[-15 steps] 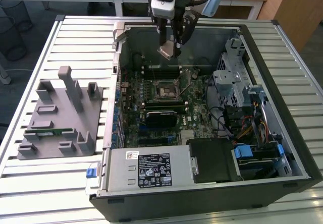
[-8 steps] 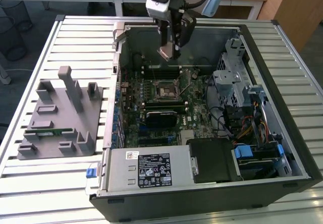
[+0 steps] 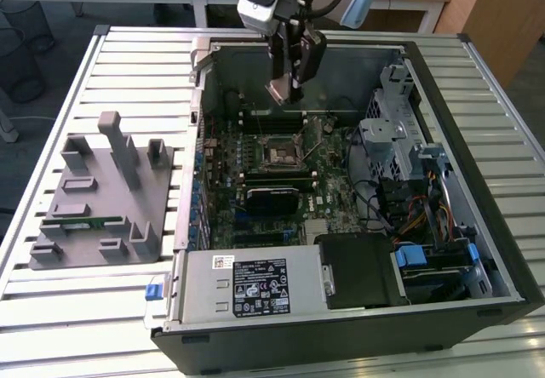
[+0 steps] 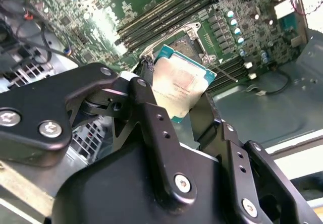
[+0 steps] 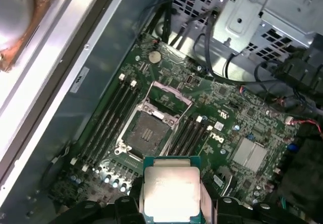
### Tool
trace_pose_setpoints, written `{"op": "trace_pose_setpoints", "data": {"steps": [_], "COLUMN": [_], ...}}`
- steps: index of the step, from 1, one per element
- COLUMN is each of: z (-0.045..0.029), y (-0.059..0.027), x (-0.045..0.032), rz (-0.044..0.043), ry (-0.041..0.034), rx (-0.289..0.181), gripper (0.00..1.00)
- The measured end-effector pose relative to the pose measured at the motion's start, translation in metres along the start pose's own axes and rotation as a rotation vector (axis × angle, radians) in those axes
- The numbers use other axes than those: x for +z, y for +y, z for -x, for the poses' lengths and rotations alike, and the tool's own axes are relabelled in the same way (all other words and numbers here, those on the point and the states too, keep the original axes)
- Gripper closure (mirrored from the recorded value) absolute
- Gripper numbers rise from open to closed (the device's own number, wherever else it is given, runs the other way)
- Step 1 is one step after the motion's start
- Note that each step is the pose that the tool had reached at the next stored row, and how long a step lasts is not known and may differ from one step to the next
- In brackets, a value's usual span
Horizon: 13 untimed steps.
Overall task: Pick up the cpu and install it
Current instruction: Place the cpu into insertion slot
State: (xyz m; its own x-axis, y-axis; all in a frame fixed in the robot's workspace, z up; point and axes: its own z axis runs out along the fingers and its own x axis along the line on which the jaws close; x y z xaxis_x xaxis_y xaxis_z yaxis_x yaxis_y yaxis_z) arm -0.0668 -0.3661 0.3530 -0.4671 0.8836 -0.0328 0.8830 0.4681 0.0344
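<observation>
Holding: the gripper [image 3: 283, 95] hangs over the open computer case [image 3: 341, 335] in the upper middle of the exterior view, jaws clenched on the cpu [image 3: 280, 94] by two opposite edges.
Cpu: up in the air, clear of the board. In both wrist views it sits between the black fingers [image 4: 151, 113], and its silvery top and teal-green rim are plain to see.
Socket: the square socket [image 5: 149, 133] lies on the board near the cpu's far edge in the first wrist view. It has a dark centre and a metal frame around it.
Case contents: a green motherboard [image 3: 332, 182] covers the floor, with memory slots [image 5: 108, 118] on either side of the socket. A silver power supply [image 3: 247, 284] sits at the lower middle of the exterior view, and a drive cage [image 3: 392, 131] with coloured cables sits on the exterior view's right.
Fixture: a grey fixture [image 3: 102, 199] stands at the exterior view's left, close beside the case. A green memory stick [image 3: 85, 222] lies in one of its slots.
Tabletop: the slatted metal tabletop [image 3: 85, 327] carries both the case and the fixture.
</observation>
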Motion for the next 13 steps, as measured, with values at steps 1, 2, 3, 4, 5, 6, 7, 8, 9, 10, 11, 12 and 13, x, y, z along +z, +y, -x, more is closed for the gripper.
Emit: {"op": "trace_pose_setpoints", "data": {"steps": [1, 2, 3, 4, 5, 6, 7, 8, 9, 10, 11, 12, 13], "z": [0.0000, -0.0001, -0.0002, -0.0003, -0.0003, -0.0005, -0.0006, -0.0007, -0.0008, -0.0009, -0.0009, -0.0009, -0.0010], "y": [0.0000, 0.0000, 0.0000, 0.0000, 0.0001, 0.0001, 0.0001, 0.0002, 0.0002, 0.0003, 0.0002, 0.0002, 0.0002], "x": [0.0004, 0.0008, 0.0012, 0.0016, 0.0020, 0.0025, 0.0030, 0.0034, 0.0041, 0.0048, 0.0055, 0.0061, 0.0068], "rz": [-0.0005, -0.0010, -0.0013, -0.0016, -0.0021, -0.0024, -0.0028, -0.0033, -0.0037, -0.0041, -0.0046, -0.0051, -0.0056], "ry": [-0.0005, -0.0011, -0.0015, -0.0020, -0.0025, -0.0030, -0.0035, -0.0040, -0.0044, -0.0049, -0.0054, -0.0059, -0.0065], "rx": [0.016, 0.029, 0.042, 0.057, 0.072, 0.085, 0.097, 0.109, 0.122, 0.135, 0.151, 0.166, 0.182], "gripper": [0.47, 0.47, 0.47, 0.47, 0.47, 0.47, 0.47, 0.47, 0.47, 0.47, 0.47, 0.47, 0.47]}}
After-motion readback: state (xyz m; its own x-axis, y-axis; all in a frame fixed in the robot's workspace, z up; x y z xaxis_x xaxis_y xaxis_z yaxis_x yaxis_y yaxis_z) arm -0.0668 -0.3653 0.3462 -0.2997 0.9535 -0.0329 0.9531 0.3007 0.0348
